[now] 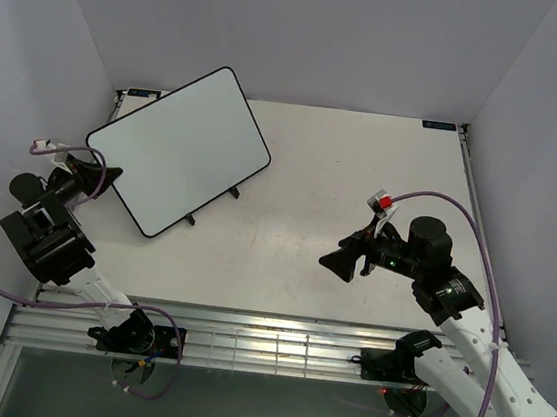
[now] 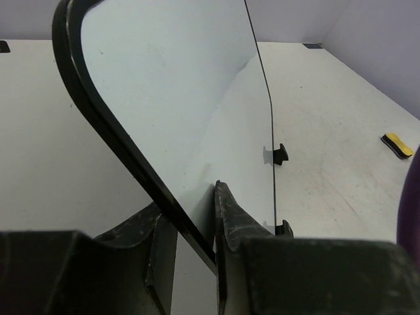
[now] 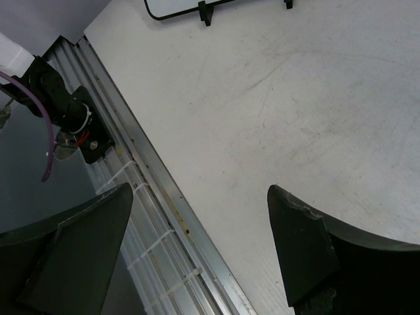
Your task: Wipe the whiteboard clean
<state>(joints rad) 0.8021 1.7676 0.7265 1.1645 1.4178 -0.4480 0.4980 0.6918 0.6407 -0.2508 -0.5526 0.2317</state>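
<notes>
— Where do we have the board [image 1: 180, 147]?
— Upper left of the top view, tilted on its legs [image 1: 235, 193], face clean white. Our left claw [image 1: 107, 177] pinches its lower-left edge, with the black frame [image 2: 105, 125] between the fingers [image 2: 226, 216].
— And our right claw [image 1: 327, 262]?
— Spread wide, holding nothing, at right centre, well apart from the board. Open table [image 1: 313, 172] lies between them.

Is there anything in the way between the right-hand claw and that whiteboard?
Nothing visible. Only bare table lies between the open right claw and the whiteboard. The left claw is at the board's near edge, closed on its black frame.
</notes>
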